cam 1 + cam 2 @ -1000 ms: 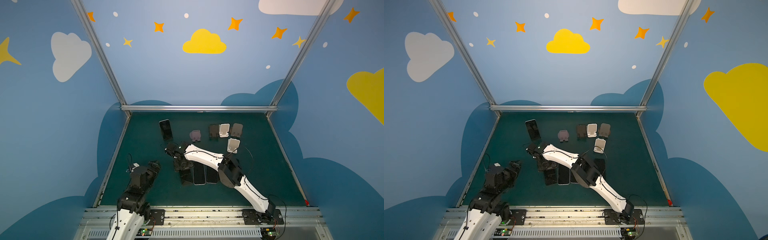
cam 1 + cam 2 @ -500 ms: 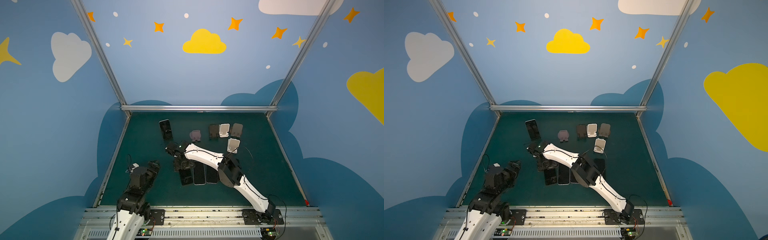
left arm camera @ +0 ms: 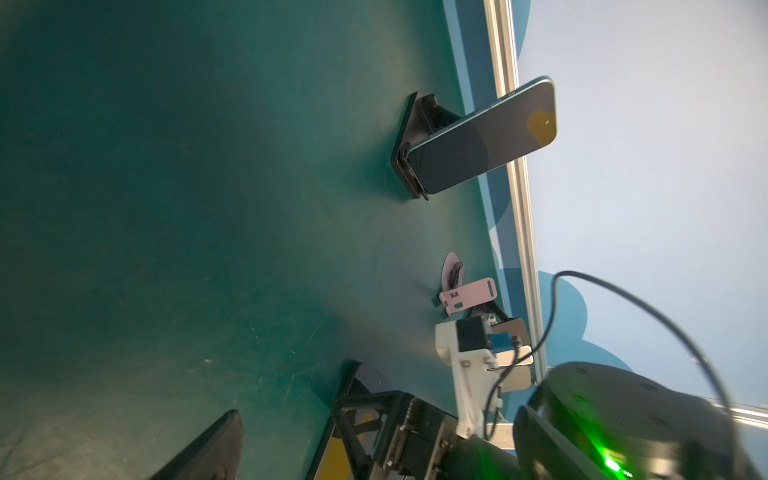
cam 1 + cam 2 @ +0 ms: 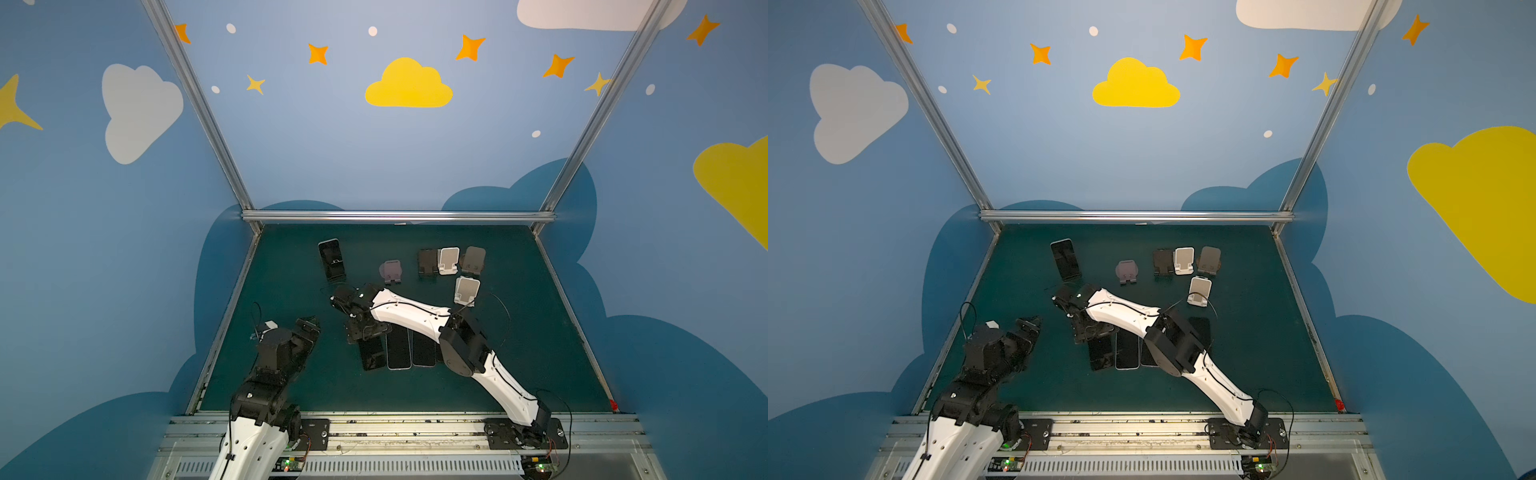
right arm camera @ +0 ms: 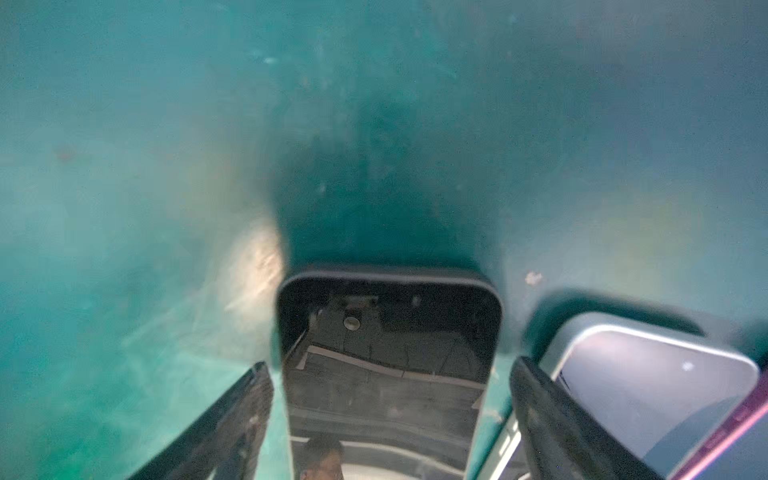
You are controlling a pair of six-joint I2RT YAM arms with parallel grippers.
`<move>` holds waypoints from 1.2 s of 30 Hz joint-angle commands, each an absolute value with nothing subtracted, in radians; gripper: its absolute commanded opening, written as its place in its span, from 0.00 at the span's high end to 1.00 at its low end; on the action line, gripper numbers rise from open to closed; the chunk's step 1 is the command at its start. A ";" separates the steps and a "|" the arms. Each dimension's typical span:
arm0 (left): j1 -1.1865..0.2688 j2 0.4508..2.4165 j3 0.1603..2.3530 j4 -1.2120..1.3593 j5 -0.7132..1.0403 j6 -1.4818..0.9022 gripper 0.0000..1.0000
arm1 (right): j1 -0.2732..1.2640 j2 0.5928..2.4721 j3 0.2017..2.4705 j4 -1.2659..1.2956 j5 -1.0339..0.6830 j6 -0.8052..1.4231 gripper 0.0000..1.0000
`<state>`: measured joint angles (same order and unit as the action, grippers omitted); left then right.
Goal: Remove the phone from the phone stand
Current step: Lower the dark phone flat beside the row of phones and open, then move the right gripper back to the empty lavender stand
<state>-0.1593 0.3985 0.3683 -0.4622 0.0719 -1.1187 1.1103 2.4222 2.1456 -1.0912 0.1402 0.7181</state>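
My right claw (image 5: 390,365) sits low over the desk (image 5: 166,166). Its fingers (image 5: 232,419) are spread to either side of a black phone (image 5: 386,395) that lies flat, screen up. A strip of green shows between the phone and each finger, so nothing is clamped. A pale-rimmed phone (image 5: 648,395) lies just beside the black one.

My left claw (image 4: 309,326) also hangs apart with nothing in it, near the desk's left edge and well away from everything else.

The task phone (image 4: 331,258) leans tilted on its dark stand (image 3: 405,145) at the back left of the desk. It is clear of both claws.

The desk is covered in a dull dark-green mat (image 4: 519,353), scuffed and dusty up close. A lilac stand (image 4: 391,271) sits mid-back. To its right is a row of three stands (image 4: 449,261), with a white stand (image 4: 466,291) just in front of them.

Blue walls (image 4: 332,158) painted with clouds and orange stars box the space in, and a yellow cloud (image 4: 409,85) sits on the back one. An aluminium rail (image 4: 399,216) runs along the desk's far edge. Both arm bases are bolted to a metal track (image 4: 415,428) at the near edge.
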 commanded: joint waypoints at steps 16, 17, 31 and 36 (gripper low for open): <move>-0.155 0.442 0.472 -0.542 0.105 -1.040 0.00 | 1.130 2.011 1.920 -0.924 0.168 0.531 0.07; -0.155 0.429 0.471 -0.545 0.109 -1.046 0.00 | 1.122 1.979 1.894 -0.908 0.204 0.505 0.07; -0.155 0.546 0.555 -0.554 0.128 -1.002 0.00 | 0.798 2.154 1.949 -0.533 0.210 0.413 0.04; -0.156 0.552 0.546 -0.538 0.103 -0.992 0.00 | 0.747 2.328 2.146 -0.613 0.222 0.449 0.04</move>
